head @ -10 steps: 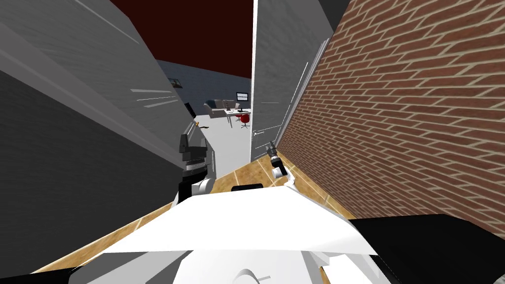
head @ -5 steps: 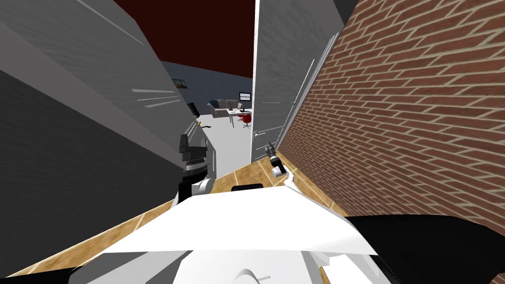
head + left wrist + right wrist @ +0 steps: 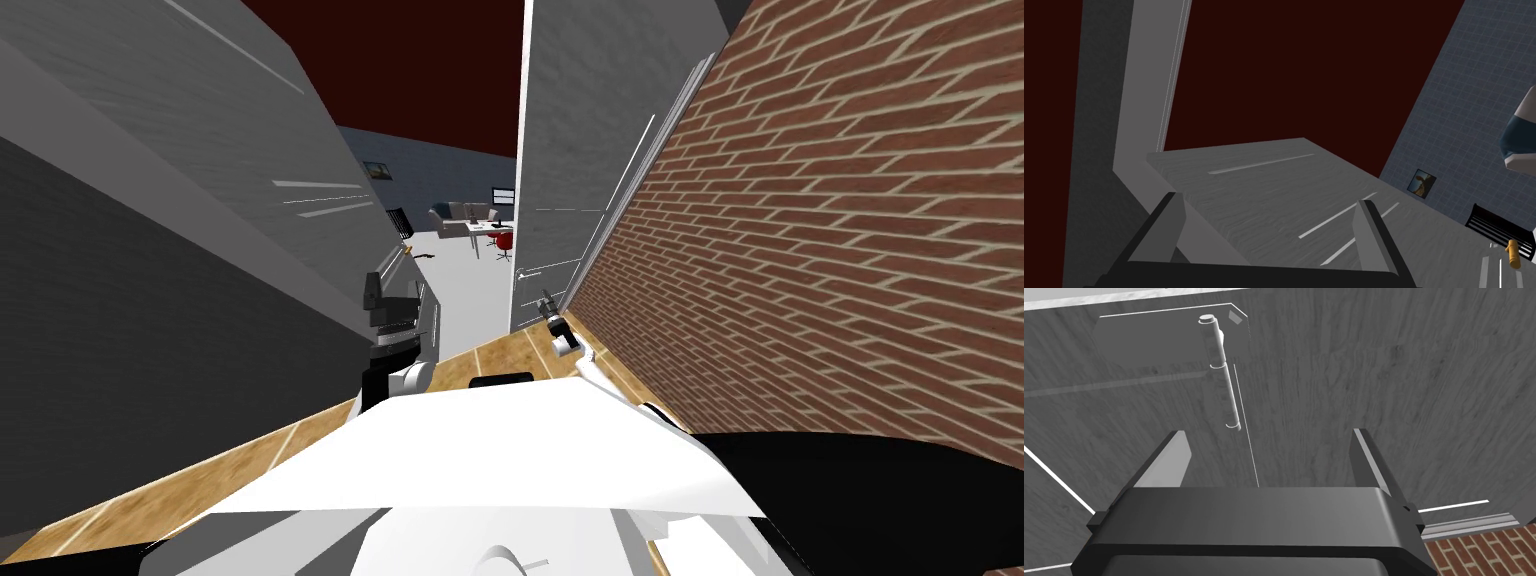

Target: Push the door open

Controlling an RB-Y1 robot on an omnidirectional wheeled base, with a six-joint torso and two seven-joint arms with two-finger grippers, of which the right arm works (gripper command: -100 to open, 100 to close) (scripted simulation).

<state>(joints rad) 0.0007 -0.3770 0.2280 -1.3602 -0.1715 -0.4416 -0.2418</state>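
Note:
The grey door (image 3: 570,180) stands ajar, swung towards the brick wall on the right. My right gripper (image 3: 546,300) is held low against its face, just below the lever handle (image 3: 521,272). In the right wrist view the door panel (image 3: 1374,378) is very close and the pale lever handle (image 3: 1225,388) lies just beyond my open right gripper (image 3: 1269,453), nearer its left finger; nothing sits between the fingers. My left gripper (image 3: 385,285) is raised beside the grey wall on the left, and the left gripper (image 3: 1271,222) stands open and holds nothing.
A brick wall (image 3: 820,260) runs close along the right, and a grey wall (image 3: 150,260) along the left. The wooden floor (image 3: 505,355) meets a pale floor at the doorway gap (image 3: 465,295). Beyond it are a sofa (image 3: 458,213), a table and a red chair (image 3: 505,241).
The whole view has shifted a little further right, walls and room included, without the gap widening. My right gripper has stayed against the panel. The left arm has kept still.

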